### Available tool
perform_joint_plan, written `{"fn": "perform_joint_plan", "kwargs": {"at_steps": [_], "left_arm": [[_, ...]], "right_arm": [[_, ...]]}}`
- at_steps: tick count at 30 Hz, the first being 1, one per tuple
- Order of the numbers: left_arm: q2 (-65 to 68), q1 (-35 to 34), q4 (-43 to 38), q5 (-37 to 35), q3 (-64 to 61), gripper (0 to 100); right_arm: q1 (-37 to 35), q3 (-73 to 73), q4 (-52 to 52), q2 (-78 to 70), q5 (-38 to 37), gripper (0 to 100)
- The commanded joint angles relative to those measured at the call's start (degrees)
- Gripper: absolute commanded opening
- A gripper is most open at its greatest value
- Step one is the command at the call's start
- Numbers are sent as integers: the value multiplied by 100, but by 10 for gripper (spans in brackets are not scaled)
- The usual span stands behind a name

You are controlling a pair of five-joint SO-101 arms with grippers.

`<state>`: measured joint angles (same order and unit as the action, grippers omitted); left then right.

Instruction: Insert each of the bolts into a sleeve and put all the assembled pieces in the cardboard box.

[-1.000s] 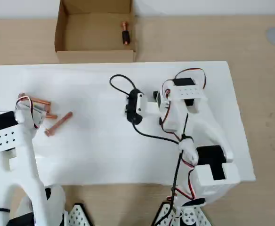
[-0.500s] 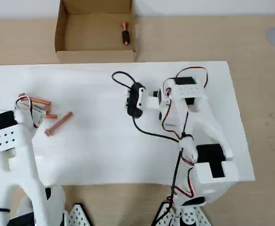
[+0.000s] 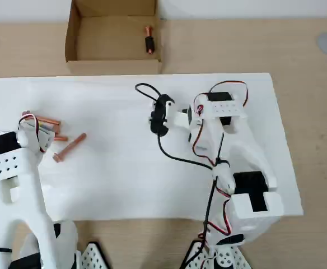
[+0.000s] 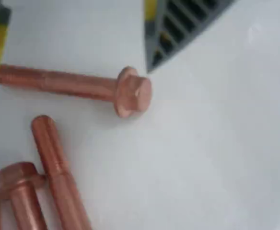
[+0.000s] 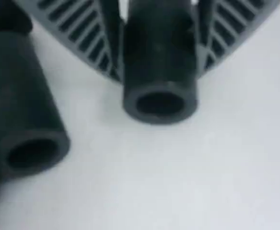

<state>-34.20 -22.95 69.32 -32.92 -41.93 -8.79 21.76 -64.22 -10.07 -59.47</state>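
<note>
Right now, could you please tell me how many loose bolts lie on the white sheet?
4 show, by the left arm: far bolt, two middle bolts partly covered, near bolt. More may hide under the arm.

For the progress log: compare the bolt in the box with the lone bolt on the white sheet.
The boxed bolt wears a black sleeve; the lone bolt is bare. The boxed bolt lies in the cardboard box; the lone bolt lies on the white sheet. Both are copper-coloured.
</note>
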Motion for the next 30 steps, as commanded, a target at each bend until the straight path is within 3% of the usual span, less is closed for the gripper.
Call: {"fn": "perform_joint_plan", "kwargs": {"at_steps": [1,12,21,27,29,30], "left_arm": [[-154,-53,62,202,422,215],[-180,-53,176,738,818,215],[-778,0,149,738,747,215],[-505,-26,-677,703,-53,218],[-233,-44,-914,1143,-229,219],[-66,-44,-1029,1767,-237,219]], "right_arm": [[-57,-303,-26,-13,615,12],[-101,-725,-334,1895,1802,12],[-110,-286,-721,3424,3209,12],[-655,673,-554,4681,3262,12],[-892,954,-510,5174,3262,12],[-998,1086,-448,5393,3262,12]]}}
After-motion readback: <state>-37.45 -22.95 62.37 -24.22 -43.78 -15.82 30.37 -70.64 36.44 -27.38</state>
